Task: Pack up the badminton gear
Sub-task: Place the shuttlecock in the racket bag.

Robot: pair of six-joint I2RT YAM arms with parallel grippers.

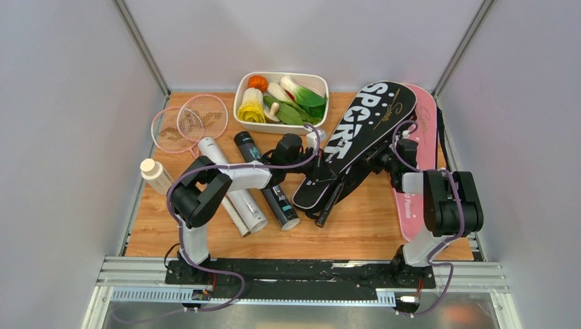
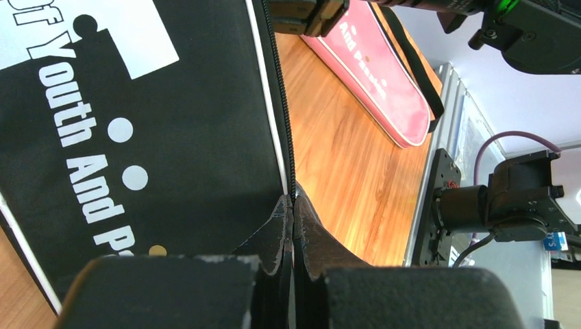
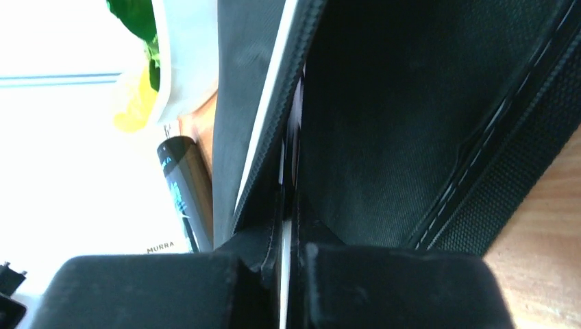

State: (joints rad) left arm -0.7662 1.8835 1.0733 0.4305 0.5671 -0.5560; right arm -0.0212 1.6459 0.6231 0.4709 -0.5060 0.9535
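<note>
The black "SPORT" racquet cover (image 1: pixel 370 120) lies slanted across the table's middle and right, over the pink cover (image 1: pixel 418 178). My left gripper (image 1: pixel 312 151) is shut on its zipper edge, as the left wrist view shows (image 2: pixel 292 205). My right gripper (image 1: pixel 384 157) is shut on a racquet's shaft in the cover's open side. A dark handle (image 1: pixel 329 202) pokes out of the cover's near end. Two pink thin-framed racquets (image 1: pixel 188 123) lie at the back left. The white tube (image 1: pixel 233 192) and the black tube (image 1: pixel 267 181) lie side by side under my left arm. I see no shuttlecocks.
A white tray of toy vegetables (image 1: pixel 240 92) stands at the back middle. A small clear bottle with a cream cap (image 1: pixel 156 175) stands at the left edge. The pink cover (image 2: pixel 370 75) reaches the table's right edge. Grey walls close in both sides.
</note>
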